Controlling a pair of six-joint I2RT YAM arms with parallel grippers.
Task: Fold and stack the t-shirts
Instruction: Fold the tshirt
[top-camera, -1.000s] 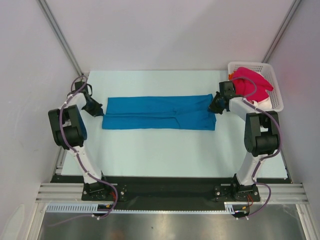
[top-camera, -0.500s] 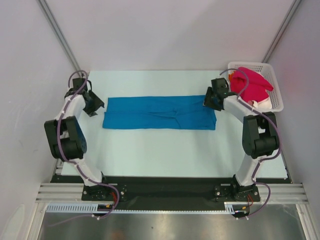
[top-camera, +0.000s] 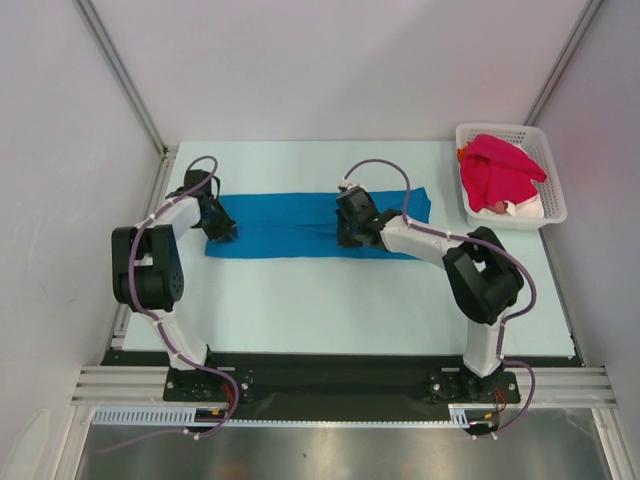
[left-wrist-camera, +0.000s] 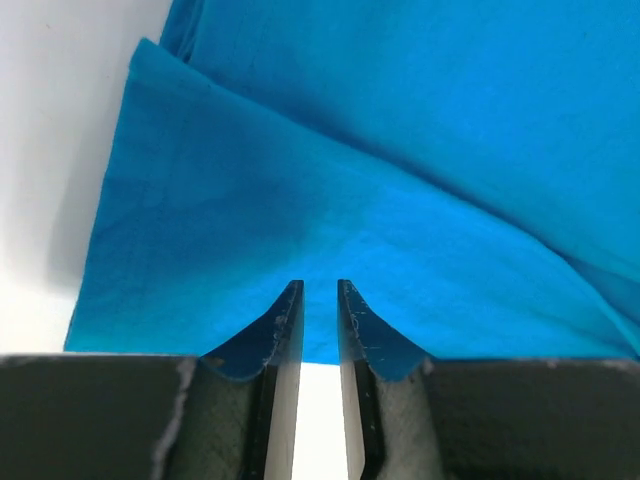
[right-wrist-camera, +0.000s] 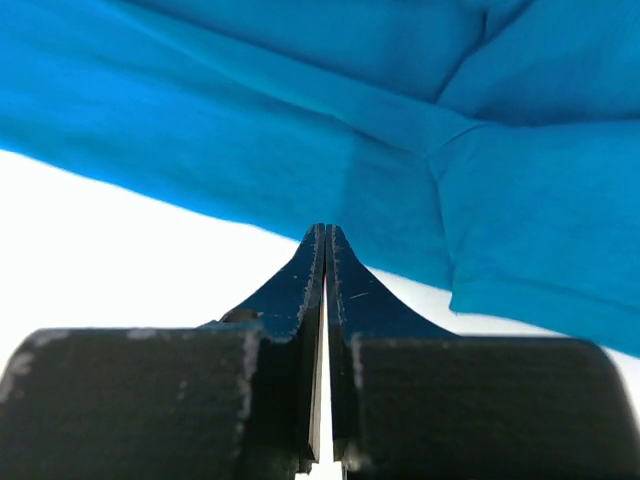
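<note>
The bright blue t-shirt (top-camera: 290, 222) lies as a long flat strip across the white table; it also fills the left wrist view (left-wrist-camera: 400, 150) and the right wrist view (right-wrist-camera: 250, 90). My left gripper (top-camera: 221, 231) is low over the shirt's left end. Its jaws (left-wrist-camera: 320, 287) stand a narrow gap apart with nothing between them. My right gripper (top-camera: 345, 237) is at the middle of the shirt by its near edge. Its jaws (right-wrist-camera: 325, 230) are pressed shut, with no cloth seen between them. A crimson-pink t-shirt (top-camera: 497, 172) lies in the basket, with glimpses of orange (top-camera: 463, 153) and white (top-camera: 520, 207) cloth.
The white lattice basket (top-camera: 552, 175) stands at the back right corner of the table (top-camera: 330, 300). Grey walls close in the left, back and right sides. Both arm bases are on the black rail at the near edge.
The right gripper has moved from the shirt's right end to its middle. The left gripper has moved from beside the left end onto it. The shirt's right part looks flatter.
</note>
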